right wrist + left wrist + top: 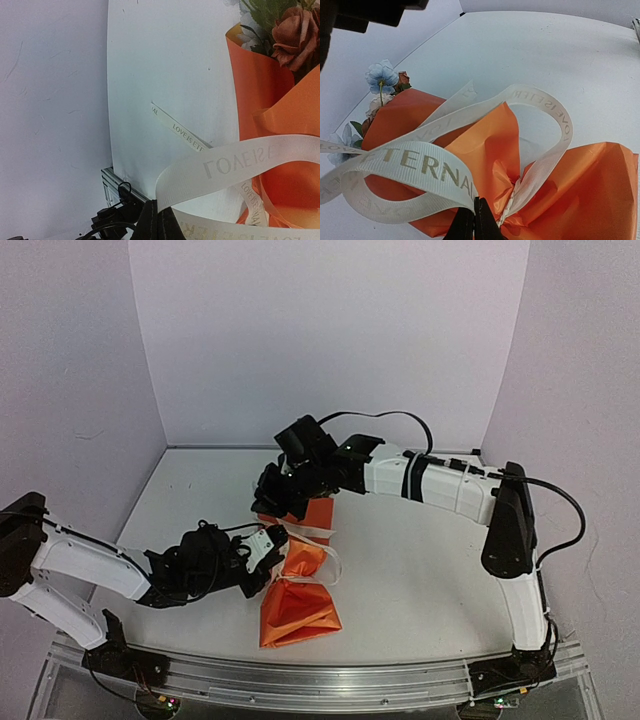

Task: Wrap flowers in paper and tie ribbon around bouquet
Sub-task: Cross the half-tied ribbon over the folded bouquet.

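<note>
table (430, 570): white, bouquet lying mid-table between the 2 arms
bouquet (298, 608): orange cone, whole outline in top view only
ribbon (420, 167): looped at pinched waist; print legible in wrist views only
flowers (382, 76): at cone rim, visible in wrist views only
left gripper (475, 220): fingers together, pinching ribbon
right gripper (159, 220): fingers together, pinching ribbon

White tabletop (420, 580) inside pale lilac walls (330, 340), aluminium rail (330, 680) along near edge.

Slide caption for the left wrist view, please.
Left gripper shut on the printed cream ribbon, looped at the waist of the orange paper bouquet; blue flowers beyond.
</note>
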`<action>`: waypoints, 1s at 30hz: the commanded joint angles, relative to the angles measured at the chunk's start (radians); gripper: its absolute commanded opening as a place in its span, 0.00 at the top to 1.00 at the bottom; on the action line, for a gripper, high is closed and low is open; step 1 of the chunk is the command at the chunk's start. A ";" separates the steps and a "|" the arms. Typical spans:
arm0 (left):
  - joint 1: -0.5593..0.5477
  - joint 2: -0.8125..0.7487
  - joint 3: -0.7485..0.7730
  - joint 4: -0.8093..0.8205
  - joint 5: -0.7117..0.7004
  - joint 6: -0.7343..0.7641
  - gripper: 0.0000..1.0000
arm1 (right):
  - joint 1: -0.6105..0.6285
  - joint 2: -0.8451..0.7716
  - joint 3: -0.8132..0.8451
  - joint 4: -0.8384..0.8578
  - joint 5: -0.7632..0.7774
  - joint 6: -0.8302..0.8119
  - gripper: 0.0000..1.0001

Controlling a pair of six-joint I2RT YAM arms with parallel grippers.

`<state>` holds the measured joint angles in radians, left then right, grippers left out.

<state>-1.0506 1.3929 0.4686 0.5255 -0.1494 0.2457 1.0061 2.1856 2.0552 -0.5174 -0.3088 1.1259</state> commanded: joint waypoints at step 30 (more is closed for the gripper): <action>-0.017 0.011 -0.045 0.135 -0.094 -0.109 0.99 | -0.059 -0.378 -0.388 -0.123 0.202 -0.364 0.20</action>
<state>-1.0660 1.3959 0.4294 0.5928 -0.2254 0.1752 0.9752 1.9957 1.8129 -0.6379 -0.2217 0.8652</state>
